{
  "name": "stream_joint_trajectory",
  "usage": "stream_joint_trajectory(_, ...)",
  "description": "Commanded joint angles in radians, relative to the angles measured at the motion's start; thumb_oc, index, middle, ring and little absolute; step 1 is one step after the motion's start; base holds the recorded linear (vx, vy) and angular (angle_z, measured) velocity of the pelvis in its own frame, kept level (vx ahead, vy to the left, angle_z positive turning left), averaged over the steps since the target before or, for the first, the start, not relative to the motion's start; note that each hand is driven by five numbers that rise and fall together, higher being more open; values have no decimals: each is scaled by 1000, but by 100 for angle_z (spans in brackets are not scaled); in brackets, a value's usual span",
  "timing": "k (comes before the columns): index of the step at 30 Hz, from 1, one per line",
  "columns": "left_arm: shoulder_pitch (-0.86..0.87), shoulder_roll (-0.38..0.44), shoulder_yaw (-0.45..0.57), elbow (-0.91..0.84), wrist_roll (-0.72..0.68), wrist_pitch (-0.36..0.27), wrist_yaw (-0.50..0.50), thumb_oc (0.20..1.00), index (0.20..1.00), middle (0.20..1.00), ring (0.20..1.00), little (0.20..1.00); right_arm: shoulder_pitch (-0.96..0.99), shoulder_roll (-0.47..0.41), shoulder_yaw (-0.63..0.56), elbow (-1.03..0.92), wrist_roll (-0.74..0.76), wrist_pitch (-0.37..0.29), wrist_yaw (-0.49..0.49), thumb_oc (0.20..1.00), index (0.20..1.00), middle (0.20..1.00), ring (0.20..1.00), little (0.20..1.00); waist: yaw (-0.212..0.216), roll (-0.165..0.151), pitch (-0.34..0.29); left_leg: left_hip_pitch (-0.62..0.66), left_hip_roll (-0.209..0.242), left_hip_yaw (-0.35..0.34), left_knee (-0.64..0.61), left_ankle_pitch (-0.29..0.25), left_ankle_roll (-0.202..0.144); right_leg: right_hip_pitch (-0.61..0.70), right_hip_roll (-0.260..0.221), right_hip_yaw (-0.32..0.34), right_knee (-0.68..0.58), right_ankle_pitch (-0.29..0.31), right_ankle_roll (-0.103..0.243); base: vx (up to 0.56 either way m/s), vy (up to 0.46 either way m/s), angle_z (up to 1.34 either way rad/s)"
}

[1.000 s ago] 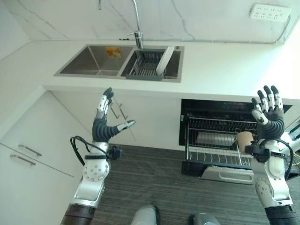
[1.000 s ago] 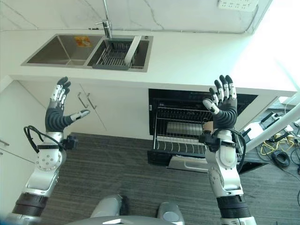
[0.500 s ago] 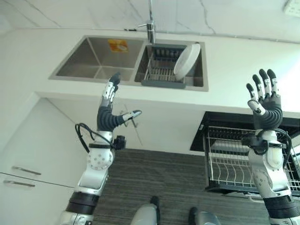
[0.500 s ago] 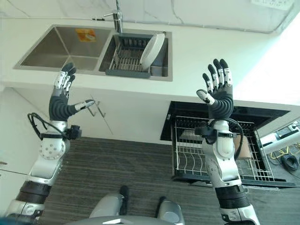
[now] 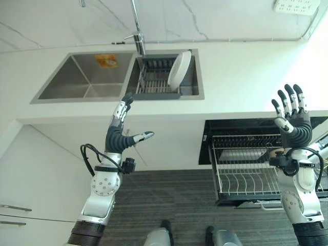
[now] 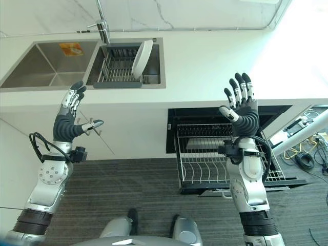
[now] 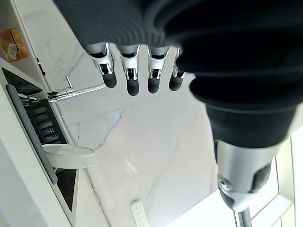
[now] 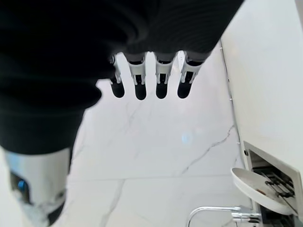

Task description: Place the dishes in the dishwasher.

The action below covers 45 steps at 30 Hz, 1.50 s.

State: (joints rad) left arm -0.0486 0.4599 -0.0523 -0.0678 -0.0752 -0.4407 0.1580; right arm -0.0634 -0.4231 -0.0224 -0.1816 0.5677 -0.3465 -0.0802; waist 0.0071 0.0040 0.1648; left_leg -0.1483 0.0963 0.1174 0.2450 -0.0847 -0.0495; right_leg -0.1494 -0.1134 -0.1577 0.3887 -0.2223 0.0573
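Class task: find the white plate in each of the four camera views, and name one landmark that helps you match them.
Left eye view: plate stands on edge in the rack in the sink's right basin.
Right eye view: same spot, plate at the rack's right end.
Left wrist view: plate seen past the fingertips.
Right wrist view: plate near a corner.
Shared landmark: the tap beside the rack.

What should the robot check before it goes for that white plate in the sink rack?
1. Left hand empty, fingers straight: ok.
2. Right hand empty, fingers straight: ok.
3. White plate on edge in the sink rack, nothing covering it: ok.
4. Dishwasher rack pulled out: ok.
5. Free slots in its front tines: ok.
6. Plate within arm's reach from here: cannot tell.
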Motion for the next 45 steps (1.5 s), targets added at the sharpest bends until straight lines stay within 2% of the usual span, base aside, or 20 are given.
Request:
stream_joint_trajectory(1, 18, 12, -18, -54, -93, 29, -66, 1000, 1000, 1000, 1000, 1000, 10, 11, -17, -57, 19, -47, 0, 1000, 1000, 1000, 1000, 1000, 23, -28, -51, -64, 30, -9, 55, -5, -51, 68, -34, -84, -89, 80, 62, -12, -40, 3)
stream_joint_trajectory(4, 51, 5, -27, -52, -120, 61, -97, 1000, 1000, 1000, 1000, 1000, 17, 13, -20, -63, 11, -50, -15, 1000, 1000, 1000, 1000, 1000, 30, -28, -52, -62, 27, -12, 55, -9, -49, 67, -38, -93, -89, 82, 65, -10, -37, 10)
stream_joint_trajectory(5, 83, 1, -43, -33, -130, 89, -114, 1000, 1000, 1000, 1000, 1000, 22, 14, -22, -64, 9, -56, -22, 1000, 1000, 1000, 1000, 1000, 37, -30, -46, -58, 23, -13, 55, -13, -47, 69, -41, -98, -89, 84, 65, -18, -44, 11)
stream_joint_trajectory(7, 125, -5, -68, -4, -110, 98, -133, 1000, 1000, 1000, 1000, 1000, 25, 15, -22, -64, 10, -64, -28, 1000, 1000, 1000, 1000, 1000, 45, -35, -43, -61, 21, -14, 55, -15, -44, 64, -44, -107, -89, 86, 65, -38, -62, 10)
stream_joint_trajectory(9, 192, -22, -124, 100, -149, 126, -114, 1000, 1000, 1000, 1000, 1000, 24, 7, -8, -59, 10, -85, -39, 1000, 1000, 1000, 1000, 1000, 60, -43, -35, -55, 21, -11, 55, -25, -42, 66, -48, -117, -89, 82, 68, -39, -67, 8)
stream_joint_trajectory(15, 244, -65, -178, 259, -170, 65, -90, 1000, 1000, 1000, 1000, 1000, 17, 3, -3, -60, 3, -105, -59, 1000, 1000, 1000, 1000, 1000, 73, -50, -28, -63, 21, -13, 55, -20, -36, 58, -49, -131, -89, 89, 66, -25, -32, 10)
stream_joint_trajectory(17, 260, -74, -194, 299, -208, 100, -98, 1000, 1000, 1000, 1000, 1000, 18, 1, -6, -61, 3, -108, -61, 1000, 1000, 1000, 1000, 1000, 77, -52, -27, -63, 20, -14, 55, -19, -36, 57, -50, -135, -89, 90, 67, -11, -30, 8)
stream_joint_trajectory(18, 272, -91, -198, 339, -267, 144, -118, 1000, 1000, 1000, 1000, 1000, 20, -2, -4, -61, 5, -113, -64, 1000, 1000, 1000, 1000, 1000, 80, -53, -23, -55, 21, -13, 55, -26, -37, 64, -50, -137, -89, 86, 68, 0, 0, 0)
stream_joint_trajectory(20, 286, -119, -206, 420, -284, 167, -147, 1000, 1000, 1000, 1000, 1000, 17, -4, -6, -64, 6, -109, -66, 1000, 1000, 1000, 1000, 1000, 81, -54, -24, -60, 21, -13, 55, -20, -34, 58, -51, -141, -89, 91, 67, -15, -13, 1)
stream_joint_trajectory(21, 298, -138, -216, 464, -292, 218, -175, 1000, 1000, 1000, 1000, 1000, 11, -6, -6, -66, 3, -104, -72, 1000, 1000, 1000, 1000, 1000, 84, -52, -22, -59, 21, -14, 55, -20, -34, 59, -50, -143, -89, 90, 67, -36, -23, 2)
stream_joint_trajectory(24, 324, -169, -223, 557, -298, 269, -202, 1000, 1000, 1000, 1000, 1000, 1, -15, -7, -68, 7, -97, -77, 1000, 1000, 1000, 1000, 1000, 86, -48, -23, -63, 22, -15, 55, -17, -35, 56, -50, -148, -89, 90, 67, -6, -2, 2)
stream_joint_trajectory(26, 324, -198, -200, 648, -351, 290, -217, 1000, 1000, 1000, 1000, 1000, -11, -24, -1, -73, 14, -81, -85, 1000, 1000, 1000, 1000, 1000, 85, -44, -23, -60, 22, -14, 55, -17, -36, 58, -49, -149, -89, 89, 67, -10, -3, 7)
stream_joint_trajectory(30, 296, -238, -160, 758, -385, 302, -205, 1000, 1000, 1000, 1000, 1000, -14, -18, 9, -79, 15, -66, -82, 1000, 1000, 1000, 1000, 1000, 78, -41, -25, -54, 22, -12, 55, -19, -35, 63, -50, -152, -89, 88, 67, -1, -1, 1)
stream_joint_trajectory(36, 286, -271, -130, 823, -373, 268, -192, 1000, 1000, 1000, 1000, 1000, -16, -11, 14, -85, 22, -46, -51, 1000, 1000, 1000, 1000, 1000, 76, -42, -25, -51, 21, -11, 55, -21, -35, 64, -50, -154, -89, 88, 65, 0, 0, 0)
stream_joint_trajectory(37, 131, -285, -48, 1360, -300, 463, -337, 1000, 1000, 1000, 1000, 1000, -28, 11, 43, 59, 82, 49, 54, 1000, 1000, 1000, 1000, 1000, -58, -51, -70, 56, -89, 23, 55, -120, 42, 61, 93, 49, -89, 71, 23, 0, 0, 0)
stream_joint_trajectory(41, 135, -283, -45, 1350, -292, 468, -335, 1000, 1000, 1000, 1000, 1000, -21, 9, 38, 46, 83, 32, 54, 1000, 1000, 1000, 1000, 1000, -67, -48, -66, 64, -87, 14, 55, -121, 43, 79, 101, 53, -89, 64, 15, 30, -38, -10)
stream_joint_trajectory(45, 114, -285, -45, 1332, -315, 458, -322, 1000, 1000, 1000, 1000, 1000, -14, -2, 28, 41, 70, 19, 39, 1000, 1000, 1000, 1000, 1000, -82, -47, -26, 106, -94, 13, 55, -106, 56, 101, 109, 57, -89, 70, -10, 28, -94, -2)
